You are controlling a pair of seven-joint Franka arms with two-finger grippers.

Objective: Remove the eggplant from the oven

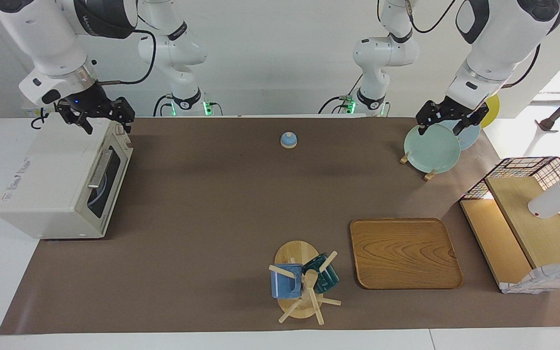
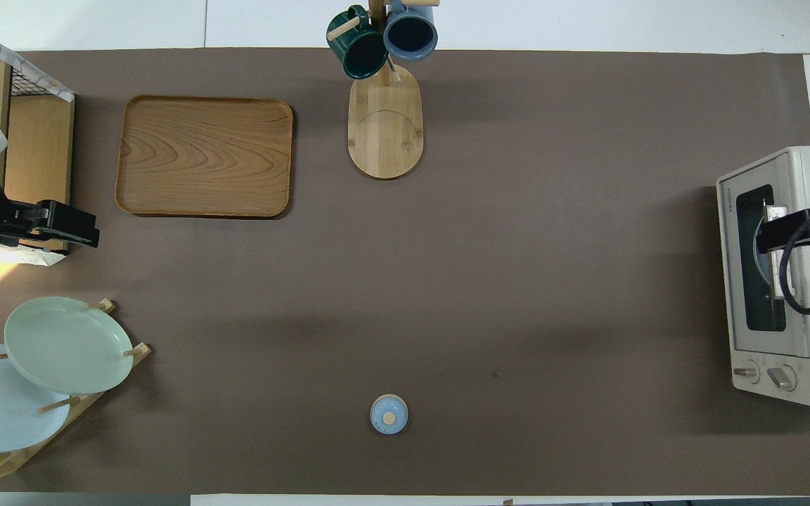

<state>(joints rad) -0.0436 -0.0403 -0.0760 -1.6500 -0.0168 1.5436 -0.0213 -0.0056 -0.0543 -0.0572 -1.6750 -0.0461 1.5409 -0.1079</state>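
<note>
The cream-white oven (image 1: 51, 184) stands at the right arm's end of the table, with its dark glass door (image 1: 107, 182) shut and facing the middle of the table. It also shows in the overhead view (image 2: 799, 337). The eggplant is hidden; only a pale round shape shows through the glass. My right gripper (image 1: 107, 127) hangs open and empty just above the oven's top edge at the end nearer the robots, and shows in the overhead view (image 2: 763, 237) over the door. My left gripper (image 1: 441, 130) is open and empty, raised over the plate rack.
A plate rack with green and blue plates (image 1: 430, 148) stands at the left arm's end, with a wire shelf basket (image 1: 528, 223) farther out. A wooden tray (image 1: 405, 253), a mug tree with two mugs (image 1: 304, 282) and a small blue bell (image 1: 288, 140) stand on the brown mat.
</note>
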